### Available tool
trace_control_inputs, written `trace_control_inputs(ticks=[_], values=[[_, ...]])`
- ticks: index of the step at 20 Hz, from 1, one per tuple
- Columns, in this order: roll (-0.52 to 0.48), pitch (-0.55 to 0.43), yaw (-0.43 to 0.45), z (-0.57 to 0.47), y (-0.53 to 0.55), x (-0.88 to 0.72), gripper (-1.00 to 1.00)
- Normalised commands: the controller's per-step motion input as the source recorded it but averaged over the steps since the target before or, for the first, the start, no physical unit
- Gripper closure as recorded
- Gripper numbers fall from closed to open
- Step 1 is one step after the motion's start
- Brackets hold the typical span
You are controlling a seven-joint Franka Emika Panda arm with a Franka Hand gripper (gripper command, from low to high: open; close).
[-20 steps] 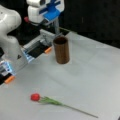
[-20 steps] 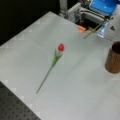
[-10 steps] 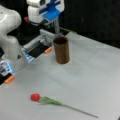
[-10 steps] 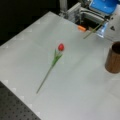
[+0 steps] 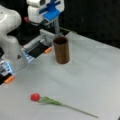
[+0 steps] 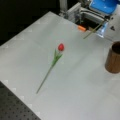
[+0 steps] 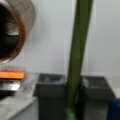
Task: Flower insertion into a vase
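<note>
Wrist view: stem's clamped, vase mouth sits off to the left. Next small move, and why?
Probably shift the hand toward the wrist view's left: it is shut on the green stem, which runs to the right of the vase and its open mouth, not over it.

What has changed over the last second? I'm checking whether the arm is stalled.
Nothing visibly changed. The gripper is shut on a green stem, held above the table behind the vase; the stem also shows in a front view. The vase stands upright with nothing in it, and the red flower lies flat on the table, apart from the vase.
</note>
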Motion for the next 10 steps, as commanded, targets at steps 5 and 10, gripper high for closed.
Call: trace_control_inputs(ticks=[5,10], values=[[0.228,-0.024,-0.216,-0.04,0.13,-0.16,1.00],[0.167,-0.025,-0.169,-0.03,0.15,-0.20,1.00]])
